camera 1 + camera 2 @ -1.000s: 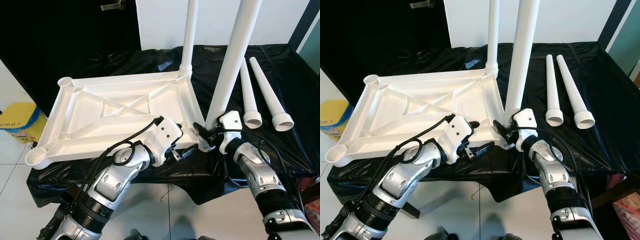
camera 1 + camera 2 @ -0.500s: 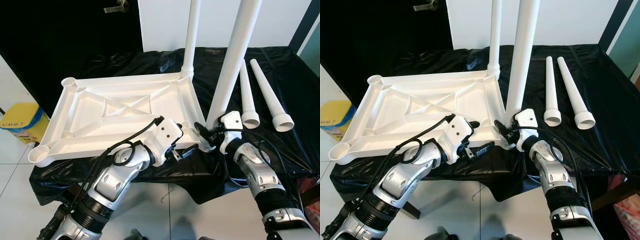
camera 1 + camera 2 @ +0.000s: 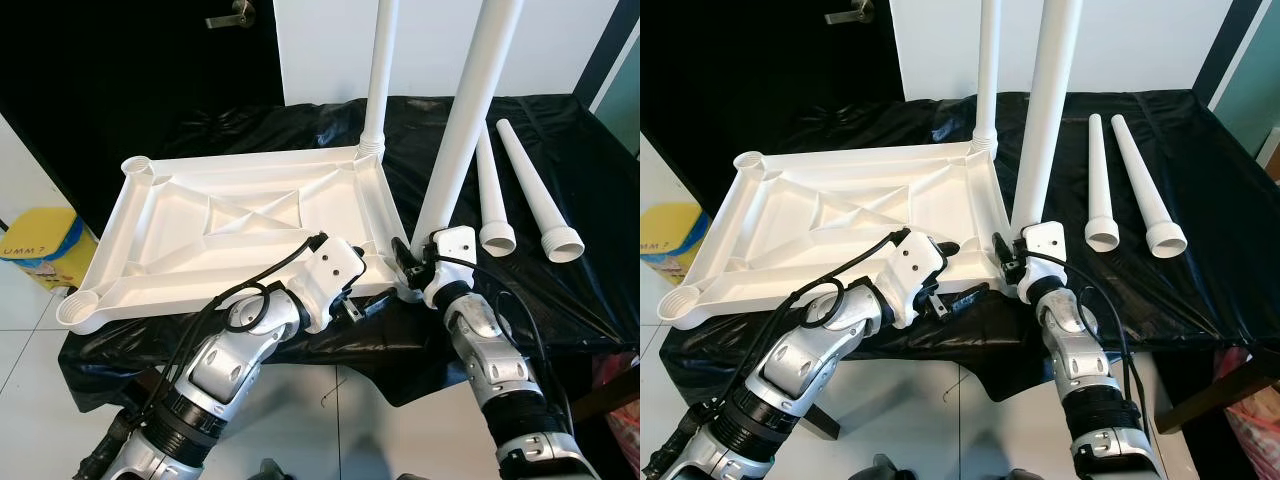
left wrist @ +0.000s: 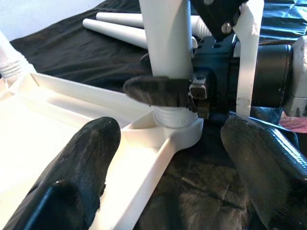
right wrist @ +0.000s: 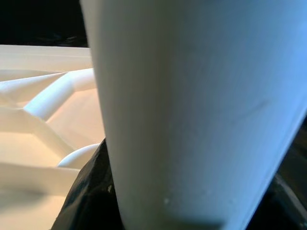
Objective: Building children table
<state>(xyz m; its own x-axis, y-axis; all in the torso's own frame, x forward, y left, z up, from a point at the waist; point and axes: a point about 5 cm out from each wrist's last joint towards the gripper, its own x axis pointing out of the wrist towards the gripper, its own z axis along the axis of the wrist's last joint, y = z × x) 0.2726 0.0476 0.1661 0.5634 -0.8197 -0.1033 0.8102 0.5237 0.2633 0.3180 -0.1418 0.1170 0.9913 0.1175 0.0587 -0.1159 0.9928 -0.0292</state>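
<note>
Top (image 3: 240, 215): white plastic, upside down on the black-draped table (image 3: 560, 290), ribs up, open sockets at the two corners far from both jaws.
Near leg (image 3: 462, 110): white, upright in the top's near corner socket, base gripped between the right jaws, just beyond the left jaws.
Far leg (image 3: 380, 70): white, upright in the top's far corner socket, well beyond both jaws.
Loose legs (image 3: 520, 185): two white tapered tubes lying side by side on the black cloth, wide ends toward the robot, out past the right jaws and apart from them.
Right gripper (image 3: 1008, 258): jaws clamped on the base of the near leg, just above the socket; in the left wrist view one black finger (image 4: 160, 91) lies across the leg's front, touching it; in the right wrist view the leg sits right between the fingers.
Left gripper (image 4: 168, 167): jaws apart, holding nothing; one finger over the top's inner face, the other over the black cloth outside the rim, the near corner socket just ahead between them; seen from the head, low at the top's near edge beside the right gripper.
Bin (image 3: 40, 245): yellow, on the floor beyond the top's left end, well away from both jaws.
Door (image 3: 140, 50): dark, behind the table, metal handle near its right edge.
</note>
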